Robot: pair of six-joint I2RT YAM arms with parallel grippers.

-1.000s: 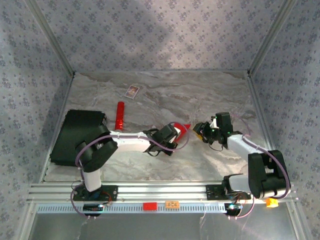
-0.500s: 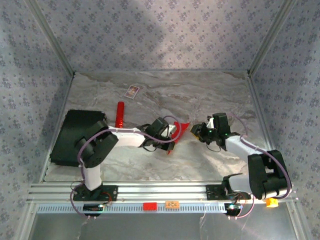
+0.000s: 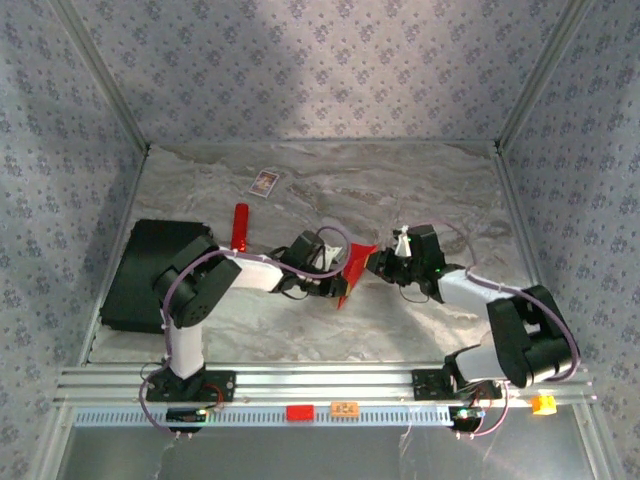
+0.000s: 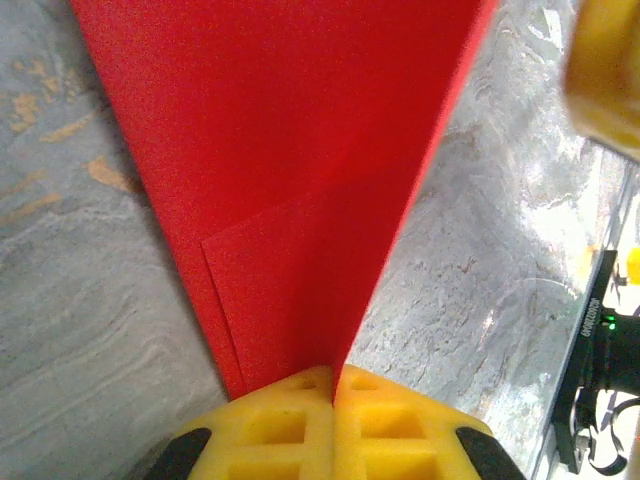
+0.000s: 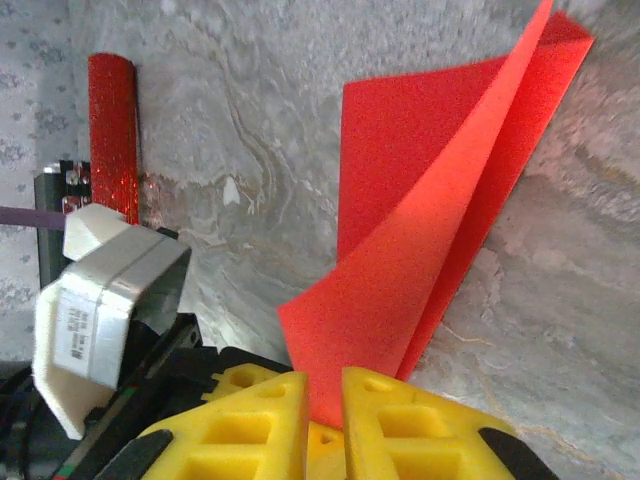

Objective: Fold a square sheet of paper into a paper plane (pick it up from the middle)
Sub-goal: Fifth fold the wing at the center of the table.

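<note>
top view: the folded red paper sheet (image 3: 357,266) sat raised between the left gripper (image 3: 340,280) and the right gripper (image 3: 377,263)

left wrist: the left gripper (image 4: 333,380) was pinched shut on the red paper sheet (image 4: 290,140)

right wrist: the right gripper (image 5: 325,395) was narrow but empty beside the red paper sheet (image 5: 420,200), and a red stick (image 5: 113,130) lay beyond

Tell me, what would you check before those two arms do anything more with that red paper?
1. Left gripper shut on the thin bright red folded paper sheet: ok.
2. Paper's corner between the right gripper's yellow fingers: not ok, they are clear of the paper.
3. Right gripper's pinch firm: not ok, it is empty.
4. Paper layers lying flat together: not ok, they gape.
5. Red glittery cylindrical stick apart from paper: ok.
</note>
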